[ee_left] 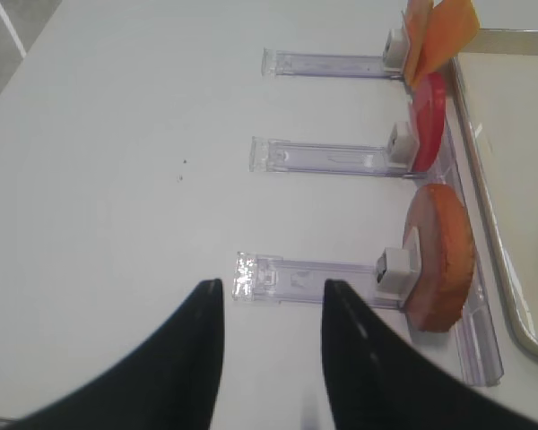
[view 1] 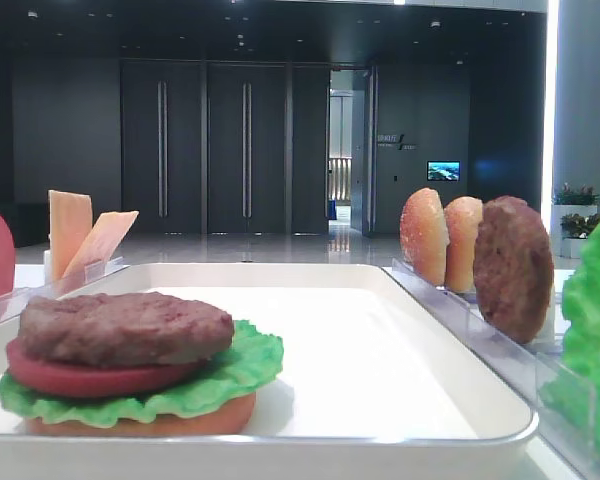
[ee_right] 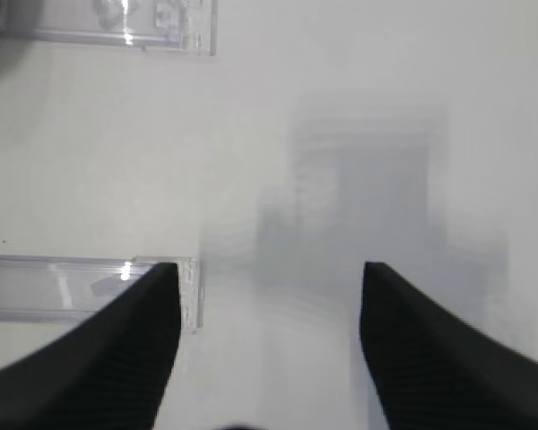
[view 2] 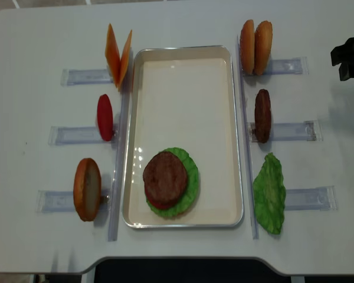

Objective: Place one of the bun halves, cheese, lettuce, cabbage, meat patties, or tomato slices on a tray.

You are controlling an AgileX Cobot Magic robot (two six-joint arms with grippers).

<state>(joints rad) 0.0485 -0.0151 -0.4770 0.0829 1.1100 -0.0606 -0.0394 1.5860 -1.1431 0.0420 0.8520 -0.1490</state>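
On the white tray (view 2: 224,88), toward its near end, sits a partial stack: flat bun base (view 1: 140,424) at the bottom, ruffled lettuce (view 2: 192,171), a tomato slice (view 1: 90,378), and a dark meat patty (view 2: 164,177) on top. Left of the tray, clear slotted racks (view 2: 76,76) hold, far to near, two cheese slices (view 2: 118,55) leaning together, a second tomato slice (view 2: 105,117) on edge, and a bun half (view 2: 87,188) on edge. Right of the tray, racks carry two upright bun halves (view 2: 255,46) side by side, then a second meat patty (view 2: 262,115) on edge, then a lettuce leaf (view 2: 269,193) on edge by the tray's near right corner. Left gripper (ee_left: 271,291): fingers look slightly parted in the wrist view, and they sit less than half open with nothing between them, hovering over bare table to the left of the tray, by the nearest rack. Right gripper (ee_right: 267,273): fingers spread wide, empty, over plain table well right of the tray; a dark part of that arm (view 2: 349,56) shows at the frame's right edge. Writing: a sign on the far wall, beyond the tray, is too small to read; no labels on the food pieces or racks.
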